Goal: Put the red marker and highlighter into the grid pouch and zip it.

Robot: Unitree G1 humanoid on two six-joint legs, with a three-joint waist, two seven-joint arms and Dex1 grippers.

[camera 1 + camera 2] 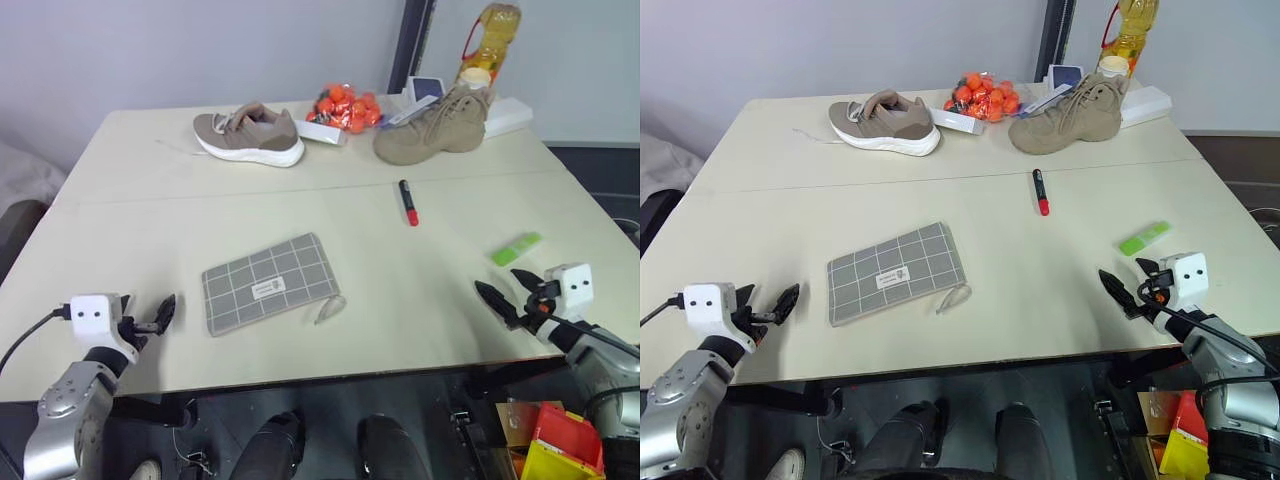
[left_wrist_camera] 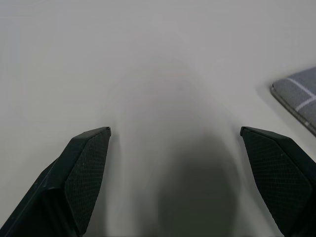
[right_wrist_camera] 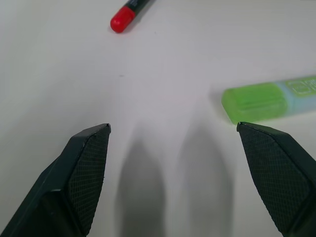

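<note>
Currently the cream tabletop (image 1: 330,220) carries everything. At its far edge sit a tan sneaker (image 1: 249,133) on the left and a brown suede boot (image 1: 435,128) on the right, a bag of small orange fruit (image 1: 345,106) between them, a yellow bottle (image 1: 488,40) behind the boot, plus some white boxes and what looks like a small blue-and-white carton, hard to make out.

The grid pouch (image 1: 270,281) lies flat near the front centre, slightly skewed, white label up, its grey pull cord (image 1: 329,309) trailing off the near right corner. Zipper state can't be read from here.

The red marker (image 1: 408,202) lies mid-table, right of centre, beyond the pouch and well apart from it, red cap toward the robot. The highlighter (image 1: 516,248) lies further right and nearer the front, well apart from the pouch and the marker.

Left end effector (image 1: 155,318) hovers over the front left of the tabletop, just left of the pouch, fingers (image 2: 84,173) spread wide, nothing between them; the pouch corner shows at the edge of its wrist view.

Right end effector (image 1: 508,296) hovers at the front right, just short of the highlighter, fingers (image 3: 81,173) spread wide and empty. In its wrist view the highlighter's green cap sits just beyond one fingertip, the marker's red cap further out.
</note>
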